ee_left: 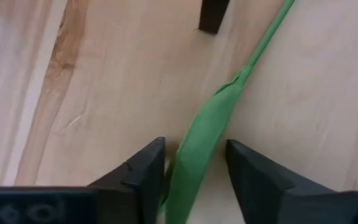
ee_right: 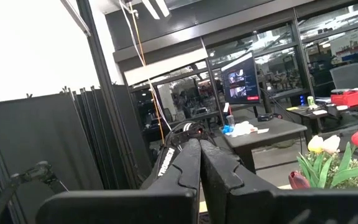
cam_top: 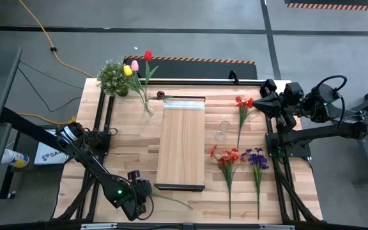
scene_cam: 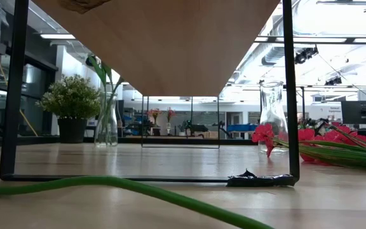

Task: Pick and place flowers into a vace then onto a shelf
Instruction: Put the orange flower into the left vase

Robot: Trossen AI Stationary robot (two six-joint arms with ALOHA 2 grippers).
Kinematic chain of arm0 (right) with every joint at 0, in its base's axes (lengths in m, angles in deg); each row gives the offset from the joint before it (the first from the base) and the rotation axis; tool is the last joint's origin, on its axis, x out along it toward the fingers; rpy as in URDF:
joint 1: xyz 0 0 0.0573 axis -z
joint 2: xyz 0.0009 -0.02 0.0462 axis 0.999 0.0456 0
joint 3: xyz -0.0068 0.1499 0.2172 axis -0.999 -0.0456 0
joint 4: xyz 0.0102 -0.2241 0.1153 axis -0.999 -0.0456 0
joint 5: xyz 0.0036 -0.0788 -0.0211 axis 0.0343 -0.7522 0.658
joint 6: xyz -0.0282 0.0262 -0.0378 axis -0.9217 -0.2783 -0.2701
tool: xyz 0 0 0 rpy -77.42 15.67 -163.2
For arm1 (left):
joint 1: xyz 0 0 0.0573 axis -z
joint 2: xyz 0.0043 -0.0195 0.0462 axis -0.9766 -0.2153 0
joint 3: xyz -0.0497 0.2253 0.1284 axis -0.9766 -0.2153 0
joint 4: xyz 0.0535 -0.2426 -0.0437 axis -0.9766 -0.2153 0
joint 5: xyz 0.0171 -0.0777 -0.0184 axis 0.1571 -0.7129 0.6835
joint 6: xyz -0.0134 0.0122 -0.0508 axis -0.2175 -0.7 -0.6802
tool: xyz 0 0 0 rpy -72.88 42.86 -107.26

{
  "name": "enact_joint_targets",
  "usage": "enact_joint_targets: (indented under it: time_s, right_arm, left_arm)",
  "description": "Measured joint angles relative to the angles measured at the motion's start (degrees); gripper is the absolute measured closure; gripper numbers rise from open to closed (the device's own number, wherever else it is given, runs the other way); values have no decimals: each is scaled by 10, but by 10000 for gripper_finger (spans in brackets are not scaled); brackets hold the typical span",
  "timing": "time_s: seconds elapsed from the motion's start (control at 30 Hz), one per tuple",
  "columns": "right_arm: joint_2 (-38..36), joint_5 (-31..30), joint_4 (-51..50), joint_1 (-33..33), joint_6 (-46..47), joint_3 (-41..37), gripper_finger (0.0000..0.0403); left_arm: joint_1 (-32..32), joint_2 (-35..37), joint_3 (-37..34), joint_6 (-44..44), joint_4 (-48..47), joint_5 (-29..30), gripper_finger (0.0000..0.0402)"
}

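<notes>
Jaws of left gripper [ee_left: 194, 168] apart, straddling a green flower stem [ee_left: 204, 137] lying on tabletop [ee_left: 104, 81] near shelf [cam_top: 181, 144]. Right gripper [ee_right: 199, 163] jaws together, parked.

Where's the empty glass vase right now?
In the high view the empty glass vase stands right of the shelf, beside the red flower stem and above the red sprays.

Planked wooden table [cam_top: 126, 137] with shelf [cam_top: 181, 144], red and purple flowers [cam_top: 241, 156], potted plant [cam_top: 113, 78], glass vases [cam_top: 222, 130].
</notes>
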Motion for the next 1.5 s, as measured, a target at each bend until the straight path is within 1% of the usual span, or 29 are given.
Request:
enact_joint_targets:
  time_s: [0.37,0.47,0.5,0.7,0.83,0.9,0.97,1.07,1.3,1.5]
  right_arm:
    - [0,0,0,0,0,0,402]
    - [0,0,0,0,0,0,402]
    - [0,0,0,0,0,0,402]
    - [0,0,0,0,0,0,402]
    - [0,0,0,0,0,0,402]
    - [0,0,0,0,-1,0,402]
    - [0,0,0,0,-1,0,402]
    - [0,0,0,0,-1,0,402]
    - [0,0,0,0,-1,0,402]
    - [2,0,0,0,-1,0,402]
  left_arm:
    - [-1,0,-1,-18,15,4,332]
    - [-1,0,-1,-19,16,-10,365]
    - [-1,0,-1,-19,16,-15,370]
    - [-1,-1,25,-18,-15,-64,369]
    - [0,-1,59,-16,-61,-90,353]
    - [-1,-1,77,-16,-84,-105,356]
    - [-1,-1,94,-16,-102,-120,368]
    - [0,-1,125,-15,-134,-140,371]
    - [0,-1,208,-16,-221,-210,371]
    - [0,0,288,-43,-302,-263,371]
